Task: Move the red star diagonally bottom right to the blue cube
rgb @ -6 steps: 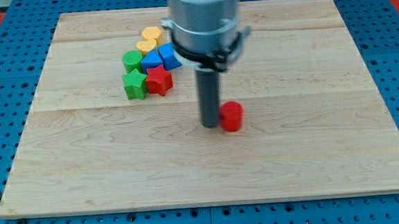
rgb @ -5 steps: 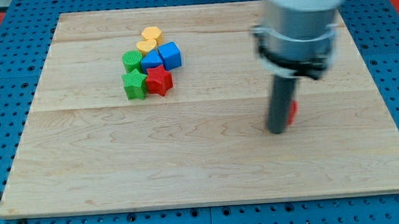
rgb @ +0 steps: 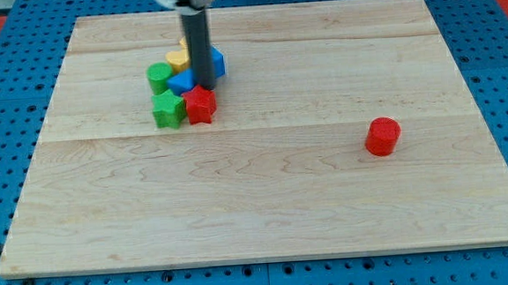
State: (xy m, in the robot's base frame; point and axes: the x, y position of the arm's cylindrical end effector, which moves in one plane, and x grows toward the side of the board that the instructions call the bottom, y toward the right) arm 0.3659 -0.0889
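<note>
The red star [rgb: 200, 105] lies in a cluster of blocks in the upper left part of the board. The blue cube [rgb: 216, 62] is just above it and to its right, partly hidden behind my rod. My tip [rgb: 205, 87] stands at the red star's upper edge, between the star and the blue cube. A second blue block [rgb: 180, 82] sits left of the tip, touching the star's upper left.
A green star [rgb: 168, 111] touches the red star's left side. A green cylinder [rgb: 157, 77] and a yellow block [rgb: 177, 58] sit above it. A red cylinder [rgb: 383, 136] stands alone at the view's right. The wooden board [rgb: 267, 212] rests on a blue pegboard.
My rod left the red cylinder at the right and moved to the cluster at upper left. The red cylinder ended further right. The cluster shifted slightly left.
</note>
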